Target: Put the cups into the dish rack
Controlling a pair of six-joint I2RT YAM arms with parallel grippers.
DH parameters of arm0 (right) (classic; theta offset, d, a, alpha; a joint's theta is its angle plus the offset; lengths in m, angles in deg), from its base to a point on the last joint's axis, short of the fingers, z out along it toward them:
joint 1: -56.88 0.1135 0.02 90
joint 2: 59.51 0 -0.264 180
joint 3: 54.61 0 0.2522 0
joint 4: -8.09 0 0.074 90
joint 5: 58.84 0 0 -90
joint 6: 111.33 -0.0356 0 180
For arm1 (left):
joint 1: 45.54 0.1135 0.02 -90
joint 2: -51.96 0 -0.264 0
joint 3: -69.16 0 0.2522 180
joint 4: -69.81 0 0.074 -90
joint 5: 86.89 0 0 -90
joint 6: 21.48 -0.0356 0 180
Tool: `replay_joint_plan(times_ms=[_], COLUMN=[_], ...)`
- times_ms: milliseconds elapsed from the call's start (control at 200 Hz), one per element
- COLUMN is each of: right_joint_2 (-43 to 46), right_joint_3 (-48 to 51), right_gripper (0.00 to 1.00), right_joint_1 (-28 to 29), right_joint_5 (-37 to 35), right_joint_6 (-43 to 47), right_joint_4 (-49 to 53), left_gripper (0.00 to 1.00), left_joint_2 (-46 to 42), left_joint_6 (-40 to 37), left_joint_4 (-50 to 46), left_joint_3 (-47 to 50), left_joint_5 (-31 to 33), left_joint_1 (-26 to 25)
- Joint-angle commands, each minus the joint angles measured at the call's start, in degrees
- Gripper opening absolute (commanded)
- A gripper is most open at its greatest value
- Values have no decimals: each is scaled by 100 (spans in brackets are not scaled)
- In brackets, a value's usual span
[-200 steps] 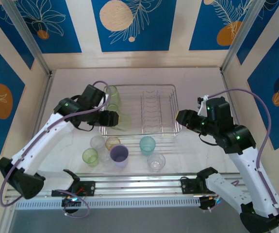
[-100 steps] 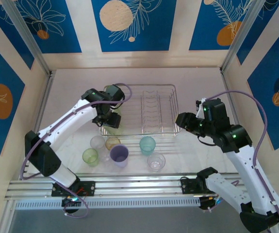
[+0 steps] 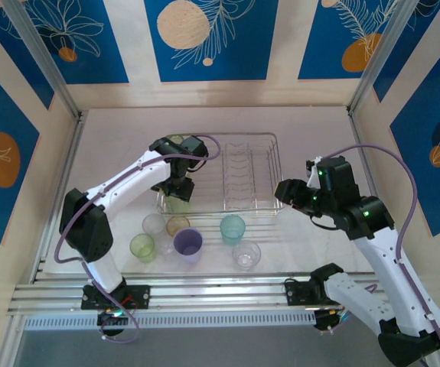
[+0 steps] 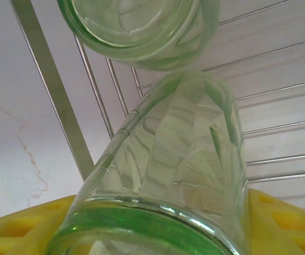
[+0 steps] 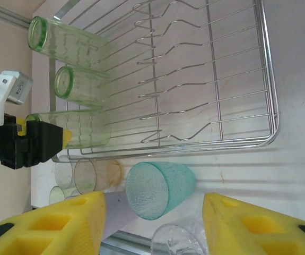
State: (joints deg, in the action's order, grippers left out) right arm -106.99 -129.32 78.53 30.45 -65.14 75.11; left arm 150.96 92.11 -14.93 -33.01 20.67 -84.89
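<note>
The silvery wire dish rack (image 3: 275,164) sits mid-table. Two green cups (image 5: 67,42) (image 5: 83,85) stand upside down along its left end. My left gripper (image 3: 176,183) is shut on a third green cup (image 3: 177,202), held upside down at the rack's near left corner; in the left wrist view this cup (image 4: 184,159) sits between the yellow pads below another green cup (image 4: 141,26). My right gripper (image 3: 281,191) hovers open by the rack's near right corner. A teal cup (image 5: 160,188) stands beyond its fingers (image 5: 62,223), untouched.
On the table in front of the rack stand a clear cup (image 3: 153,224), an amber cup (image 3: 177,225), a green cup (image 3: 141,246), a lilac cup (image 3: 188,243) and another clear cup (image 3: 246,254). Upright plate tines (image 3: 239,172) fill the rack's middle. Walls enclose the table.
The left arm has lowered the green cup at the rack's near left corner. The right gripper has moved slightly down.
</note>
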Motion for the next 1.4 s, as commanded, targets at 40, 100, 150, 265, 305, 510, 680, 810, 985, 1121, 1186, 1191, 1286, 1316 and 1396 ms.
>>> replay_joint_plan(times_ms=[40,100,150,265,305,510,680,810,985,1121,1186,1191,1286,1316,1396], right_joint_2=[-157,-216,-281,-472,-552,-916,-1008,-997,-1041,-1169,-1264,-1272,-1412,-1450,-1562], right_joint_3=[6,-18,-55,-165,-213,-356,-383,-407,-418,-483,-521,-526,-591,-609,-678], right_gripper=[52,53,54,56,56,57,56,56,57,56,56,56,56,56,56], right_joint_1=[140,243,332,572,676,1184,1340,1376,1394,1467,1545,1553,1696,1740,1835], right_joint_5=[231,195,182,165,122,-122,-298,-317,-210,-157,-159,-154,-191,-201,-197], right_joint_6=[127,158,198,315,344,459,435,435,453,478,494,495,514,521,523], right_joint_4=[0,18,35,77,101,167,172,176,182,184,186,186,200,203,211], left_gripper=[18,27,36,48,52,58,55,59,73,88,100,100,100,100,100], left_joint_2=[152,181,198,190,165,-100,-277,-275,-304,-439,-536,-542,-706,-745,-906], left_joint_6=[-39,-33,-24,-13,-12,79,208,273,312,339,354,355,374,382,422], left_joint_4=[44,86,101,154,168,413,760,867,875,840,850,849,888,899,902], left_joint_3=[22,50,75,162,190,394,568,662,760,754,746,746,737,729,710], left_joint_5=[131,153,169,160,143,315,517,541,486,545,535,532,490,471,483], left_joint_1=[-62,-56,-55,-58,-63,-64,-63,-63,-58,-59,-59,-61,-57,-61,-70])
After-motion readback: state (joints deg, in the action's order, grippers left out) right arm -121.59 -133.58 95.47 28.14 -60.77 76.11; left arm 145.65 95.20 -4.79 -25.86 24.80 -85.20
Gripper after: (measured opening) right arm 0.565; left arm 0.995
